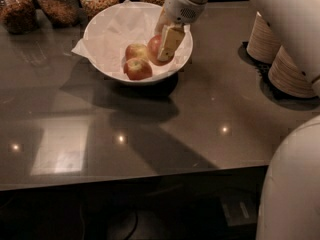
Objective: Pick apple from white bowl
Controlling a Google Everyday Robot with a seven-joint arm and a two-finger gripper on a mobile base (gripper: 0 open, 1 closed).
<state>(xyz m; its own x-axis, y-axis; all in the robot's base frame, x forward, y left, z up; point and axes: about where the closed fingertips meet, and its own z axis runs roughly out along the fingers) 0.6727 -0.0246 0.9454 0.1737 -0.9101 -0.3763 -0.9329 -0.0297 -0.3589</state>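
Observation:
My gripper point(161, 50) hangs over the right side of the white bowl point(183, 60), shut on the red apple point(154, 50). One pale finger point(170, 42) lies across the apple's front, and the other is hidden behind it. The apple is held just above the bowl's inside, near the right rim. Two other apples stay on the crinkled white paper in the bowl: a paler one point(135, 50) and an orange-red one point(138, 69) in front of it.
Several glass jars of dry food point(57, 4) line the table's back edge. Stacks of tan disposable bowls point(294, 70) stand at the right. The robot's white body point(292, 184) fills the lower right. The dark table point(150, 134) ends at its front edge near the bottom.

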